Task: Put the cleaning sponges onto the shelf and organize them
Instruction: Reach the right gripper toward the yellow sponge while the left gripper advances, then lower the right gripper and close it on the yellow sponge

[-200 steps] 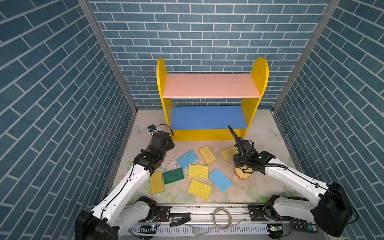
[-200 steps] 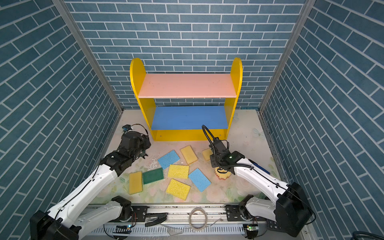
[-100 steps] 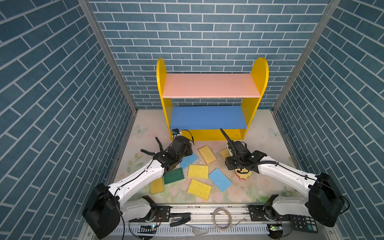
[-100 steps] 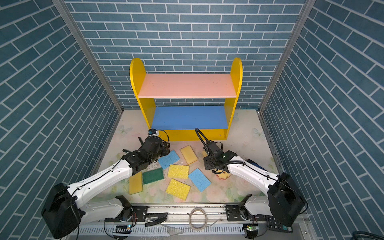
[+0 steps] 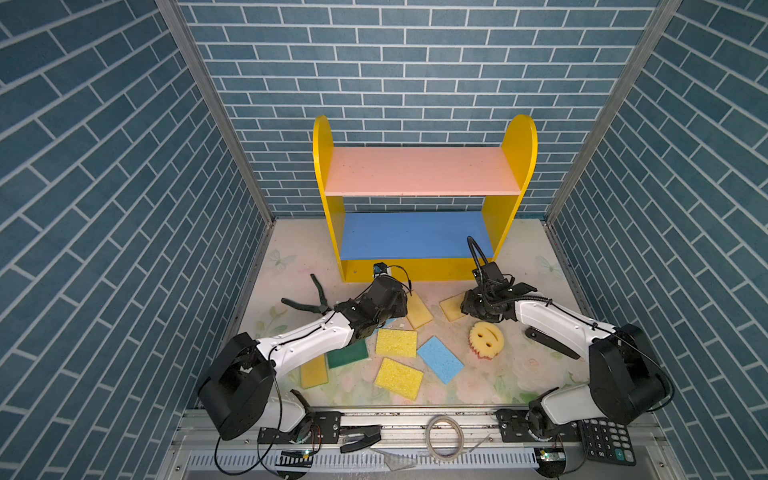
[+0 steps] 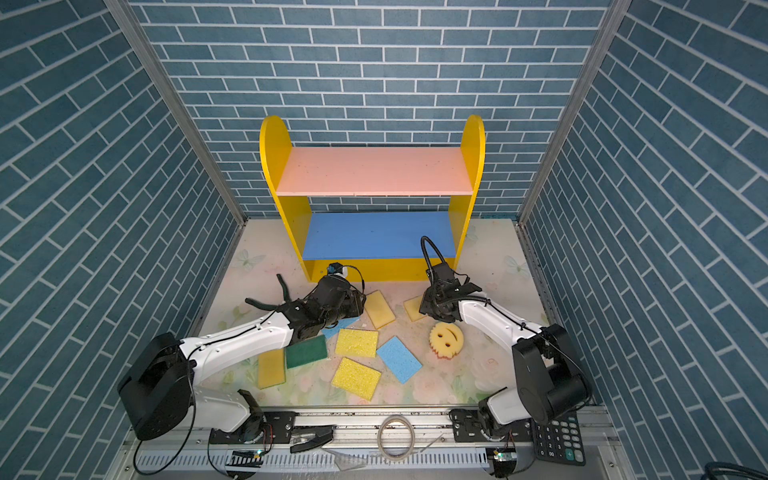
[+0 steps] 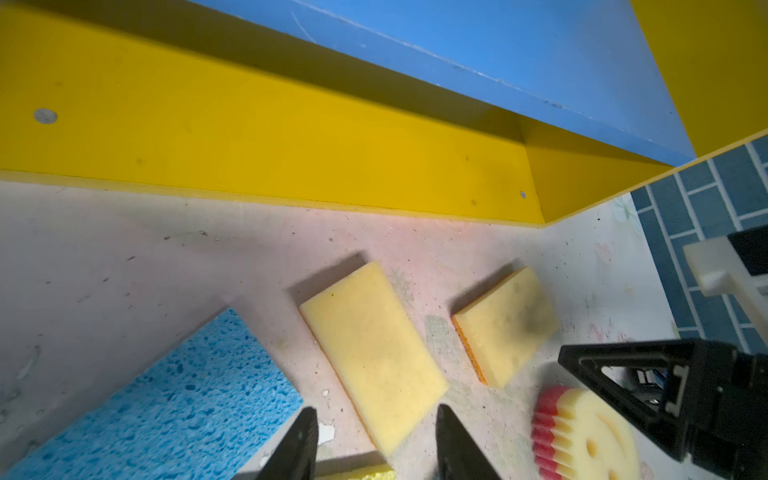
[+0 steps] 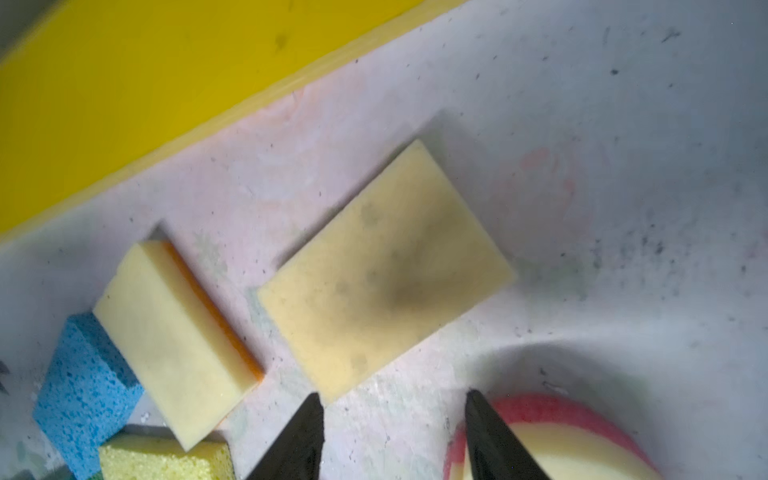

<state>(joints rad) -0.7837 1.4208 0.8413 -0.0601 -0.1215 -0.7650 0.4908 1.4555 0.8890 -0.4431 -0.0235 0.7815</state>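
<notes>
The shelf (image 5: 419,178) stands at the back, its pink and blue boards bare. The cleaning sponges lie on the table in front of it. My left gripper (image 7: 376,417) is open, its tips on either side of the near end of a tan sponge (image 7: 374,353) without touching it; a light blue sponge (image 7: 166,395) lies beside it. My right gripper (image 8: 394,399) is open over bare table, between a smudged tan sponge (image 8: 382,270) and the round smiley sponge (image 8: 561,449). In both top views the left gripper (image 5: 401,301) and right gripper (image 5: 469,309) are low, just before the shelf base.
Nearer the front lie two yellow sponges (image 5: 397,343) (image 5: 399,378), a blue one (image 5: 440,359), a green-topped one (image 5: 347,353) and a yellow one (image 5: 313,372). A calculator (image 5: 606,442) and a cable coil (image 5: 444,432) sit on the front rail. Brick walls close in both sides.
My left arm swung from the left side to the middle, over the tan sponge. My right gripper opened and moved off the smiley sponge, which now lies uncovered.
</notes>
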